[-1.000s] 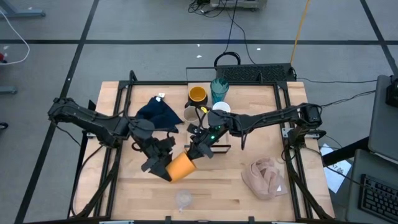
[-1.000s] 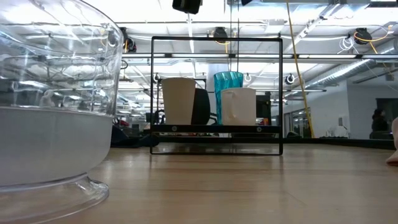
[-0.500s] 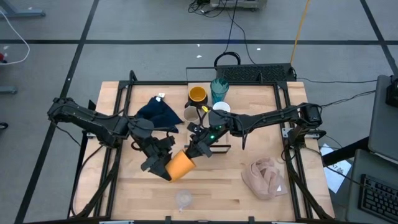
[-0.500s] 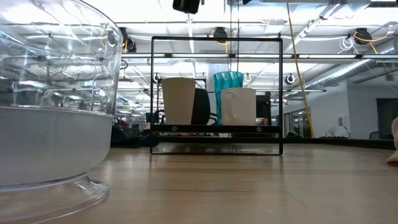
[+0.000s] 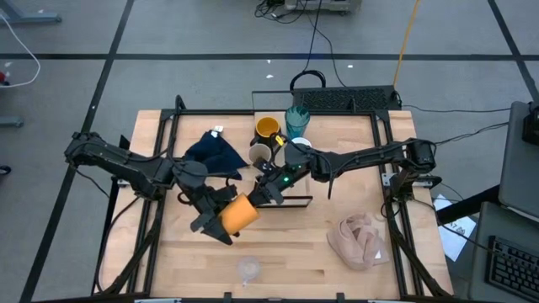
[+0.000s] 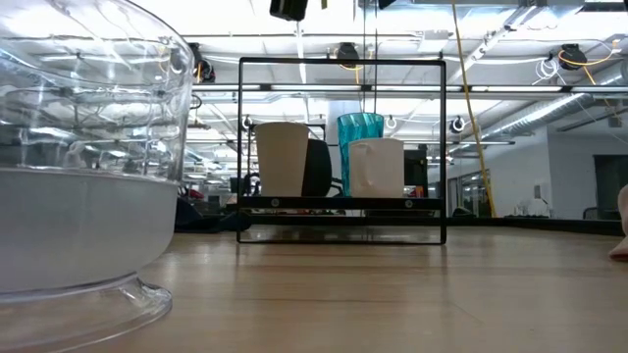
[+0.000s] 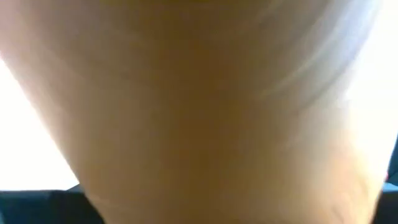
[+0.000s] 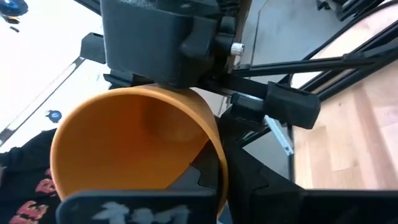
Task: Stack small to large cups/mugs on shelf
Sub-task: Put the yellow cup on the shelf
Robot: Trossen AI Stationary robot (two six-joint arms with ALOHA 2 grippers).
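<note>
The left end effector (image 5: 221,214) is holding the orange cup (image 5: 239,212) tipped in the air above the surface's centre, fingers part open around it. The right end effector (image 5: 268,192) is sitting at the cup's 2 o'clock; whether its fingers are open cannot be told. For a clean handover, the left should be keeping its hold until the right is gripping the rim firmly.

Smooth matt small orange cup (image 5: 240,213); clear glossy small clear glass (image 6: 78,167); light-wood tabletop (image 5: 303,244)

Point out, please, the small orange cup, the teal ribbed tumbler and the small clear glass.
small orange cup (image 5: 240,214), high view, its side wall.
teal ribbed tumbler (image 5: 296,119), high view, its rim.
small clear glass (image 6: 83,181), low view, its near wall.
</note>
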